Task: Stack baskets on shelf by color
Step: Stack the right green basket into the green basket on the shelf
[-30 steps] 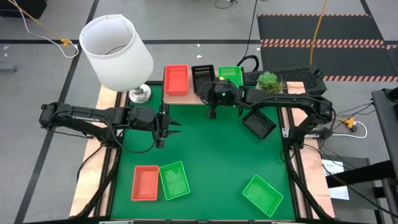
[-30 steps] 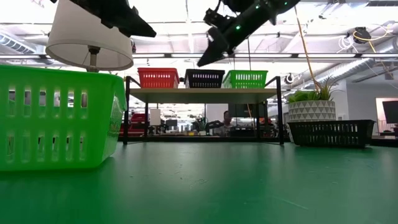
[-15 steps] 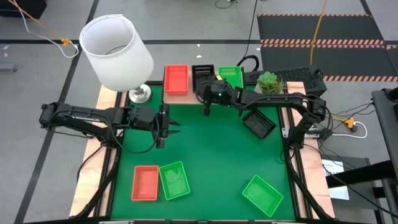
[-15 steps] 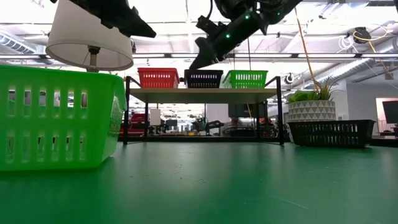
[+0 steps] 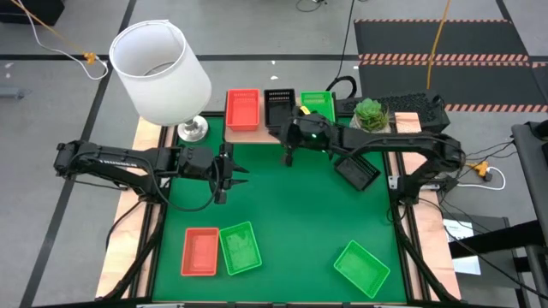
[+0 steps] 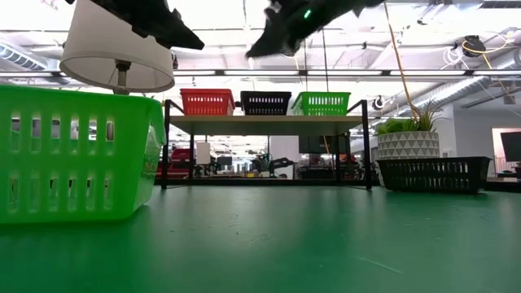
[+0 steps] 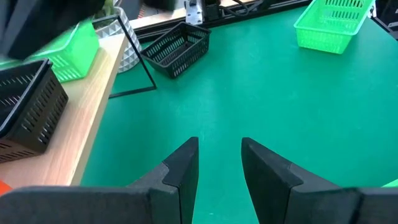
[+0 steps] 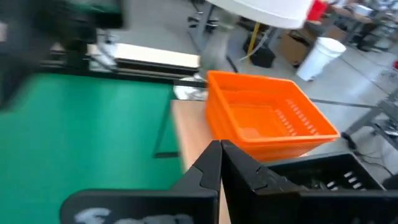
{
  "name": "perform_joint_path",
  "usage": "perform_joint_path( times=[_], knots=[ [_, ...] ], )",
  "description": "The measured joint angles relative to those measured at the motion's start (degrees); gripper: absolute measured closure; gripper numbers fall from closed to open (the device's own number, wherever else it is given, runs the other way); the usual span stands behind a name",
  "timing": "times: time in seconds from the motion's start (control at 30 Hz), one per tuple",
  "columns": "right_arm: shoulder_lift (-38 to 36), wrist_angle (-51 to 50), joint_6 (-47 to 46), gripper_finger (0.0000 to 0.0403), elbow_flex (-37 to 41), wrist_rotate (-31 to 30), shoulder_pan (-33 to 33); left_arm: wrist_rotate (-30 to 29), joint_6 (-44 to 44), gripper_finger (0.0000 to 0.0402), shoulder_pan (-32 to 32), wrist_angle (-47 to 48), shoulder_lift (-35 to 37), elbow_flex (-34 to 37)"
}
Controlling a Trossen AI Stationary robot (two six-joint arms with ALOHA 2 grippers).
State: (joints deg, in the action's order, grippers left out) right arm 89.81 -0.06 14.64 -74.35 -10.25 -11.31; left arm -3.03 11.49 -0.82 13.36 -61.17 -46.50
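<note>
Beside right tool (image 5: 288, 157), black basket (image 5: 279, 108), shelf (image 5: 257, 135)

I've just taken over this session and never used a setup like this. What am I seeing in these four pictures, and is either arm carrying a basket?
You have two dark robot arms at a green table. One picture looks straight down, one looks level across the tabletop, and two come from cameras on the arms' wrists.

On the wooden shelf at the far edge stand an orange basket, a black basket and a green basket. On the table lie another black basket, two green ones and another orange one. A lamp and a potted plant stand beside the shelf.

The left pincer hovers over the table, open and empty. The right pincer is by the shelf's front edge, shut and empty. So neither carries a basket.
</note>
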Motion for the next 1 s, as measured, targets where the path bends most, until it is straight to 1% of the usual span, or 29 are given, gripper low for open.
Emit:
perform_joint_path(
  times=[0.13, 0.2, 0.33, 0.43, 0.57, 0.67, 0.77, 0.87, 1.0],
  knots=[
    [-6.11, -10.54, -0.37, 0.0401, -0.02, -0.04, 5.09, 0.0, 0.0, 0.0277, -0.02, -0.19, 0.0, 0.0],
    [-8.85, -16.41, -2.15, 0.0401, -0.04, -0.06, 8.14, 0.04, -0.04, 0.0277, -0.02, -0.34, 0.0, 0.0],
    [-13.01, -27.79, -7.72, 0.0401, -0.04, -0.11, 15.36, 0.18, -1.43, 0.0277, -0.16, -1.02, 0.0, 0.0],
    [-15.42, -34.19, -12.51, 0.0401, -0.04, -0.43, 21.55, 0.22, -2.38, 0.0277, -0.69, -1.76, 0.0, -0.02],
    [-17.85, -41.16, -20.83, 0.0398, -0.07, -3.6, 30.26, 0.24, -3.27, 0.0277, -2.05, -3.08, 0.0, -0.02],
    [-19.04, -47.15, -28.21, 0.0383, -0.04, -3.21, 37.24, 0.22, -5.16, 0.0277, -3.37, -3.82, 0.0, -0.02],
    [-19.66, -51.04, -37.32, 0.036, -0.04, -3.31, 43.9, 0.22, -5.77, 0.0277, -4.84, -4.74, 0.0, -0.02],
    [-19.49, -53.04, -45.61, 0.0332, -0.04, -4.26, 50.07, 0.24, -5.84, 0.0277, -5.93, -6.1, 0.0, -0.02],
    [-18.65, -54.44, -52.98, 0.0296, -0.04, -6.1, 56.56, 0.16, -6.16, 0.0277, -6.97, -7.29, 0.0, -0.02]
  ],
)
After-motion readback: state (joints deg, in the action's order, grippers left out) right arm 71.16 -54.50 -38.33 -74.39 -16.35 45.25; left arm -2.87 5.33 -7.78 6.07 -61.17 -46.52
